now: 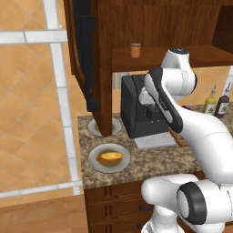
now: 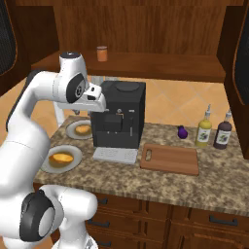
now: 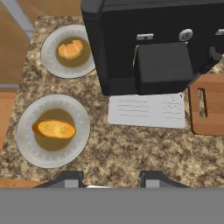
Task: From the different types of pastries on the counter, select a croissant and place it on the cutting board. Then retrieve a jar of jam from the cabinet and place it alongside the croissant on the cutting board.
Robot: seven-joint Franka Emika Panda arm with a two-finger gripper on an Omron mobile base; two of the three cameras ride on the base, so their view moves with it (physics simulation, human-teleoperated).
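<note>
Hand view: croissant (image 3: 71,49) on far plate (image 3: 68,51); larger oval pastry (image 3: 55,129) on near plate (image 3: 52,130); both left of coffee machine (image 3: 151,39). Cutting board (image 3: 210,105) right, bare. Gripper (image 3: 111,178) above counter (image 3: 127,153), jaws spread, empty. Advice: descend centred over croissant, avoiding the machine's side.

I see the pale croissant (image 3: 71,49) on the far plate (image 3: 50,61), and a larger orange-brown pastry (image 3: 54,129) nearer. The cutting board (image 2: 170,158) lies bare on the counter (image 2: 160,182), right. The jam jar (image 2: 101,53) stands upright on the cabinet (image 2: 146,65) shelf.
</note>
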